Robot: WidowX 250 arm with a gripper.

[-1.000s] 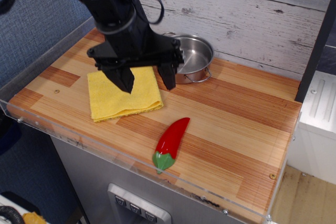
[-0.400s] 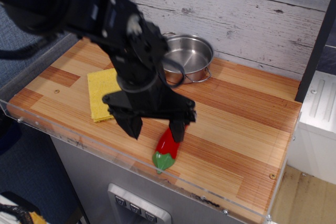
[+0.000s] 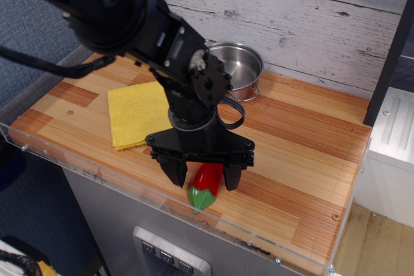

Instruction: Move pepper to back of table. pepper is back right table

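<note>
Near the front edge of the table (image 3: 304,159), the pepper (image 3: 206,187) lies between the spread claw (image 3: 204,178), which should likely close squarely across its thick middle before lifting.

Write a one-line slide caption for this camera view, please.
Open pincer straddles the red pepper near the front edge of the wooden table.
</note>
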